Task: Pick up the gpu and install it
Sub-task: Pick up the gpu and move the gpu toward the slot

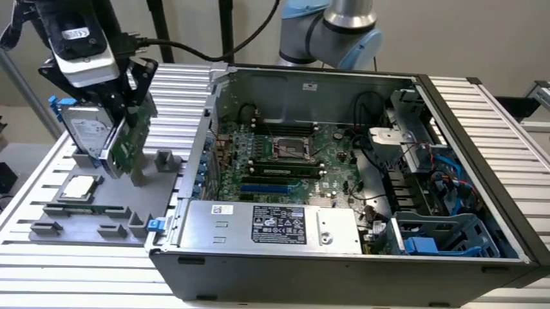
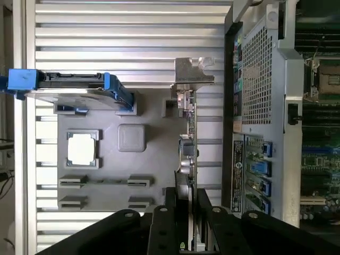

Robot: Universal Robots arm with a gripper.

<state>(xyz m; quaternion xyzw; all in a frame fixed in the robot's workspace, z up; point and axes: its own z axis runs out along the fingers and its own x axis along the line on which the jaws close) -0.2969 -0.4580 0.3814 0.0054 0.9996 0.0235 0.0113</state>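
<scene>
**Q:** Black fingers (image 2: 169, 210), are they on anything?

**A:** Yes. Your gripper (image 2: 187, 206) is clamped on the gpu (image 2: 189, 139), one finger on each face at its near end.

**Q:** Which way does your card run?

**A:** It stands on edge. In the exterior view its long axis is roughly level, running front to back over the grey tray (image 2: 154, 159). Its silver bracket (image 2: 194, 71) is at the end away from the gripper.

**Q:** What does it look like?

**A:** You have a thin green board, seen edge-on from the wrist, with a dark block on one face.

**Q:** Where is it?

**A:** It is over the tray, just beside the upright hard drive (image 2: 74, 87) with blue rails, with the open computer case (image 2: 260, 106) on its other side. You can't tell whether its lower edge still sits in the tray.
</scene>
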